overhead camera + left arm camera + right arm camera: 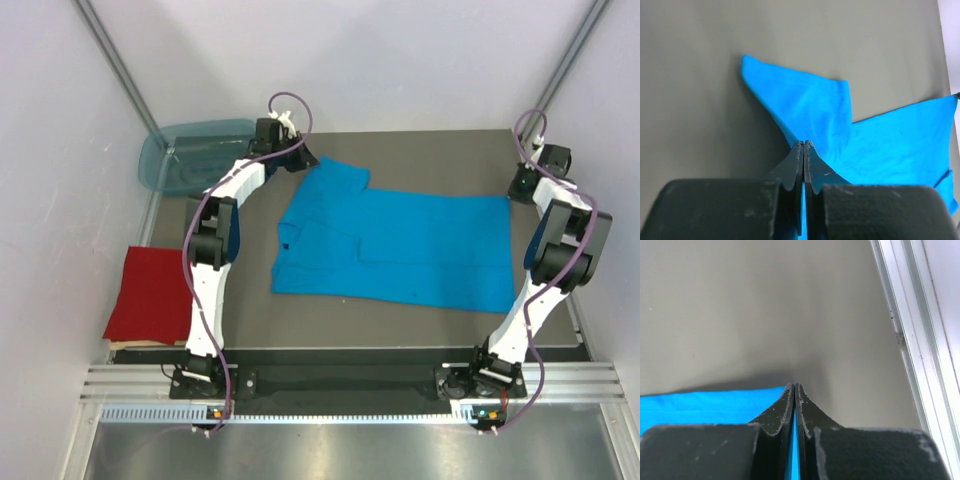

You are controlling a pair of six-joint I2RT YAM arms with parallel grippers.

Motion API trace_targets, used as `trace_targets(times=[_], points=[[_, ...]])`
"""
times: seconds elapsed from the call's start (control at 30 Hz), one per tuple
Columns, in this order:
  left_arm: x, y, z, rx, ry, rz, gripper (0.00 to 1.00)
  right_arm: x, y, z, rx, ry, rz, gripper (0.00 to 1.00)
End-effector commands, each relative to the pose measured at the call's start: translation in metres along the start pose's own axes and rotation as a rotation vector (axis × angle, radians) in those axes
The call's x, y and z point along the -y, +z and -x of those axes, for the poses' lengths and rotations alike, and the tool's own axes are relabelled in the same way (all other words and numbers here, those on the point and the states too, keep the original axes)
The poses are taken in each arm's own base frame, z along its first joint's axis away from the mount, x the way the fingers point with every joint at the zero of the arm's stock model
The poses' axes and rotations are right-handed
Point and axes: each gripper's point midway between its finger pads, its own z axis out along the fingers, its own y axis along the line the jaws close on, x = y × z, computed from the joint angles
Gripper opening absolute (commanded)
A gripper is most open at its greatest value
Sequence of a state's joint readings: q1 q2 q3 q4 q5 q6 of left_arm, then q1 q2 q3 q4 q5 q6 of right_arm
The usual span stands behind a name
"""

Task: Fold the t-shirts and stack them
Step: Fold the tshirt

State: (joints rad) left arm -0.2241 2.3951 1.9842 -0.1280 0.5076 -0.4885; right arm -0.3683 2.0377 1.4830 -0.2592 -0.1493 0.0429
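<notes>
A turquoise-blue t-shirt (400, 245) lies partly folded on the dark grey table (430, 150), sleeve end to the left and hem to the right. My left gripper (303, 160) is at the shirt's far left sleeve; in the left wrist view its jaws (804, 143) are shut, with blue cloth (810, 107) pinched between them. At the shirt's far right corner my right gripper (521, 187) is shut as well, and a strip of blue cloth (715, 402) shows between its jaws (795, 385). A red t-shirt (148, 295), folded to a flat rectangle, lies at the near left.
A translucent blue-green tub (190, 160) stands at the back left, just behind the left arm. A metal rail (910, 340) runs along the table's right edge close to the right gripper. White walls close in the sides and back.
</notes>
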Motion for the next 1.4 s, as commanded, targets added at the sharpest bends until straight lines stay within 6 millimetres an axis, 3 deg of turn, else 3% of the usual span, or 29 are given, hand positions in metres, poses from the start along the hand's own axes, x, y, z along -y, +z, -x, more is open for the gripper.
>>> trace_targets(times=[0.0, 0.4, 0.43, 0.5, 0.67, 0.8, 0.87, 0.9, 1.0, 1.1, 1.37], points=[[0.032, -0.024, 0.038, 0.097, 0.073, -0.049, 0.0, -0.009, -0.022, 0.042, 0.153, -0.022, 0.008, 0.0], [0.033, -0.056, 0.032, 0.113, 0.152, 0.018, 0.0, -0.006, -0.042, 0.035, 0.232, 0.008, -0.029, 0.0], [0.032, -0.062, 0.024, 0.104, 0.146, 0.027, 0.0, -0.005, -0.045, 0.034, 0.24, 0.008, -0.033, 0.0], [0.034, -0.069, 0.029, 0.155, 0.168, 0.031, 0.0, -0.002, -0.054, 0.035, 0.273, 0.011, -0.056, 0.0], [0.035, -0.085, 0.016, 0.145, 0.187, 0.049, 0.0, 0.005, -0.077, 0.035, 0.319, 0.032, -0.111, 0.0], [0.04, -0.099, 0.007, 0.142, 0.179, 0.059, 0.0, 0.016, -0.083, 0.011, 0.231, 0.112, -0.183, 0.0], [0.032, -0.104, -0.012, 0.123, 0.175, 0.098, 0.0, 0.015, -0.083, -0.006, 0.159, 0.148, -0.188, 0.0], [0.039, -0.112, -0.009, 0.148, 0.194, 0.105, 0.0, 0.015, -0.083, -0.015, 0.136, 0.162, -0.191, 0.0], [0.027, -0.121, -0.043, 0.106, 0.159, 0.136, 0.0, 0.02, -0.084, -0.039, 0.082, 0.2, -0.223, 0.0], [0.029, -0.133, -0.052, 0.104, 0.153, 0.154, 0.0, 0.024, -0.086, -0.052, 0.043, 0.223, -0.24, 0.0], [0.005, -0.149, -0.09, 0.008, 0.112, 0.265, 0.0, 0.038, -0.105, -0.077, -0.011, 0.22, -0.331, 0.0]])
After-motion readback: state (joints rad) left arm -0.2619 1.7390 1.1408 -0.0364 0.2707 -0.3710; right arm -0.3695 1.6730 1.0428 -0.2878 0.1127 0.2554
